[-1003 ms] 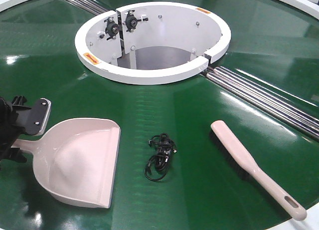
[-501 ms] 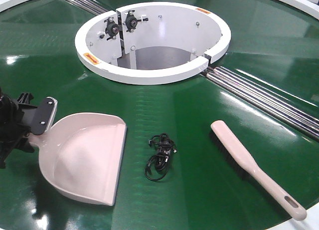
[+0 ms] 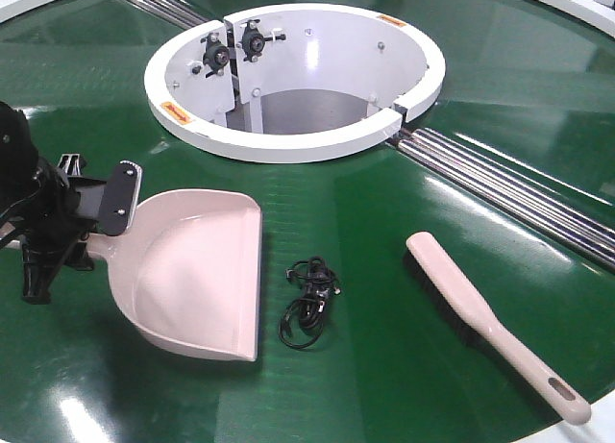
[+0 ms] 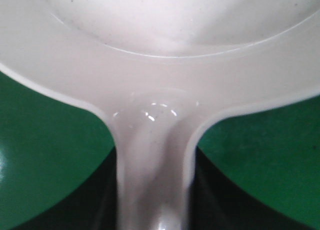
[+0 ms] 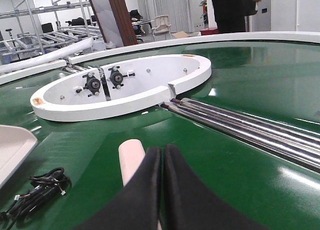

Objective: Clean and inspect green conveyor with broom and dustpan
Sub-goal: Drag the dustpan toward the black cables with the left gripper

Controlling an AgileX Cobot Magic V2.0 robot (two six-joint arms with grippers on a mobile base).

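Note:
The pale pink dustpan [image 3: 197, 270] is held a little above the green conveyor [image 3: 384, 212], its lip facing right. My left gripper [image 3: 96, 227] is shut on its handle at the left; in the left wrist view the handle [image 4: 152, 180] runs between dark fingers [image 4: 100, 200]. The broom [image 3: 480, 313] lies on the belt at the right, handle toward the front edge. In the right wrist view my right gripper [image 5: 162, 165] is shut and empty, well above the belt, with the broom [image 5: 131, 157] beyond and below it. It does not show in the front view.
A tangled black cable [image 3: 307, 304] lies between dustpan and broom, also in the right wrist view [image 5: 40, 190]. The white central ring housing [image 3: 288, 140] stands behind. Silver rollers [image 3: 509, 188] run diagonally at the right. The belt's white edge is at the front right.
My left gripper has carried the dustpan to the right and slightly farther back, bringing its lip closer to the cable. The broom and cable have not moved.

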